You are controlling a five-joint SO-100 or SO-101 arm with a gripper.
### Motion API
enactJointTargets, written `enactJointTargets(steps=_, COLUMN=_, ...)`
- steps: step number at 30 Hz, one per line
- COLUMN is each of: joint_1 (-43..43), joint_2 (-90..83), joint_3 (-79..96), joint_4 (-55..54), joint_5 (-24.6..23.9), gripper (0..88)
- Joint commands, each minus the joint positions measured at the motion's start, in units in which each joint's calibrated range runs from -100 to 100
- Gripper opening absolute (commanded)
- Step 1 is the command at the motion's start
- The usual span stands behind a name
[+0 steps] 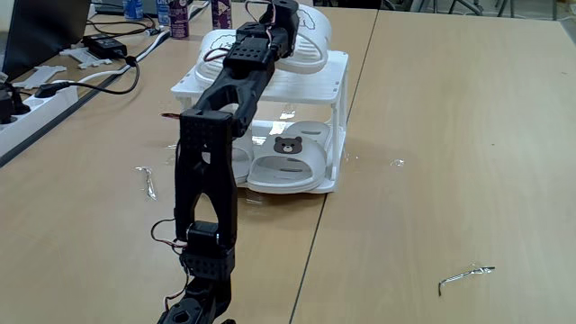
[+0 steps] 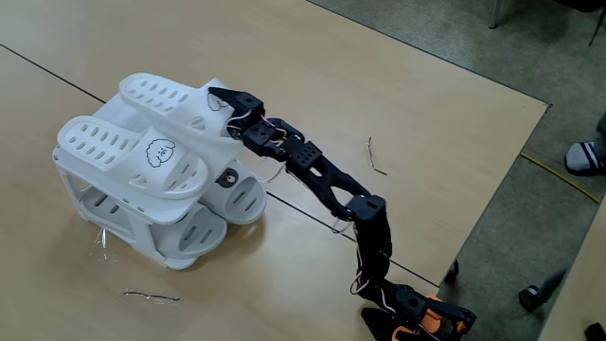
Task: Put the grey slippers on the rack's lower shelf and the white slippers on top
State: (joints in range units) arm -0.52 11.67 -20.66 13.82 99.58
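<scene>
The small white rack (image 1: 337, 99) (image 2: 142, 239) stands on the wooden table. Two white slippers (image 1: 312, 47) (image 2: 123, 152) lie side by side on its slatted top, one showing a drawn dog face. Two grey slippers (image 1: 290, 169) (image 2: 204, 227) lie on the lower shelf (image 1: 331, 185), one with a dark bear emblem. My black arm stretches from the near table edge up to the rack top. The gripper (image 1: 284, 20) (image 2: 220, 97) rests at the edge of one white slipper (image 2: 166, 93). How far apart the jaws stand is hidden by the arm and the slipper.
A power strip (image 1: 40, 97), black cables, a laptop (image 1: 36, 31) and bottles (image 1: 178, 16) crowd the far left in a fixed view. Bits of bent wire (image 1: 466, 273) (image 2: 151, 297) lie on the table. A person's foot (image 2: 587, 153) is on the floor beyond the table edge.
</scene>
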Motion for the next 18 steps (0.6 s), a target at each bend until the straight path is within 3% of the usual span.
enactJointTargets(steps=1, joint_1=0.2, joint_2=5.12, joint_3=-14.02, joint_4=-0.79, joint_5=0.42, gripper=0.7)
enactJointTargets(steps=14, joint_1=0.11, joint_2=19.08, joint_3=-27.82, joint_4=-0.88, joint_5=0.42, gripper=0.8)
enactJointTargets(steps=16, joint_1=-0.22, joint_2=19.08, joint_3=-27.46, joint_4=-0.88, joint_5=0.42, gripper=5.5)
enactJointTargets(steps=18, joint_1=-0.87, joint_2=19.17, joint_3=-27.37, joint_4=-0.79, joint_5=0.42, gripper=15.4)
